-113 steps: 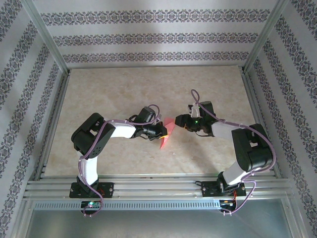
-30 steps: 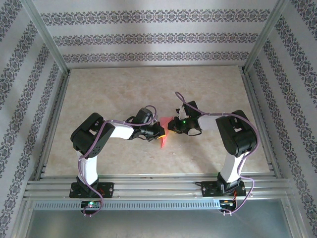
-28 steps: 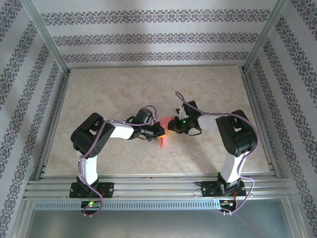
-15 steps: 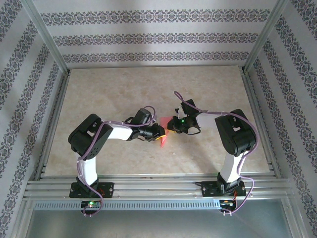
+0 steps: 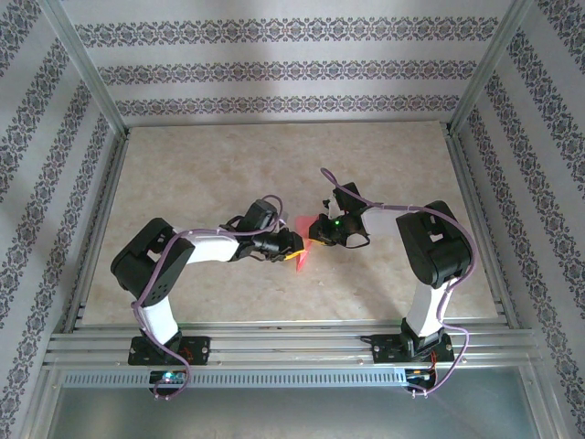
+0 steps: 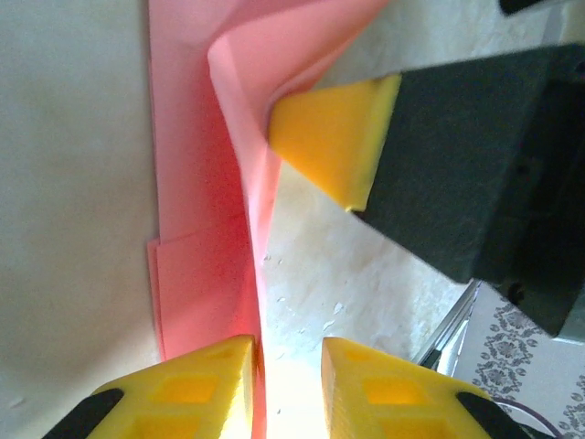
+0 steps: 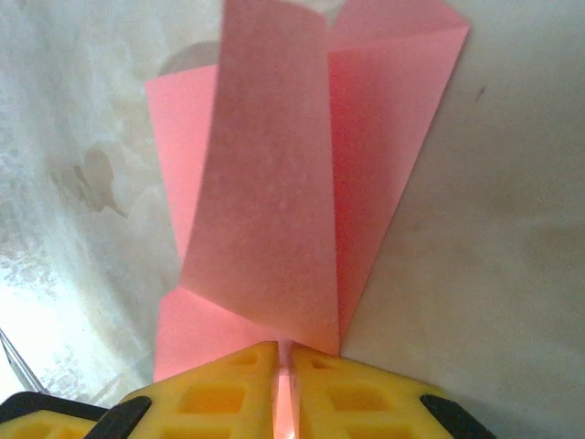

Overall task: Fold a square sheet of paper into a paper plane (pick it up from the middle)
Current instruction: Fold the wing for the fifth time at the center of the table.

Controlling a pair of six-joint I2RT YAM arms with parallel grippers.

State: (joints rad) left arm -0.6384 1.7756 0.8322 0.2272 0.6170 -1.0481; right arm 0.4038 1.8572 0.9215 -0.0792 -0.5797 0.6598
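Beige marbled table (image 5: 228,165), patterned walls. From above we note the left gripper (image 5: 294,246) and the right gripper (image 5: 314,231) tip to tip mid-table, with the pink paper (image 5: 302,258) between them. Left wrist: we see its fingers (image 6: 196,384) slightly parted, the paper's edge running between. Right wrist: fingers (image 7: 352,393) pinched onto the folded paper.

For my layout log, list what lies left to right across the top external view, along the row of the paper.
In order: left arm → left pincer → pink paper → right pincer → right arm.
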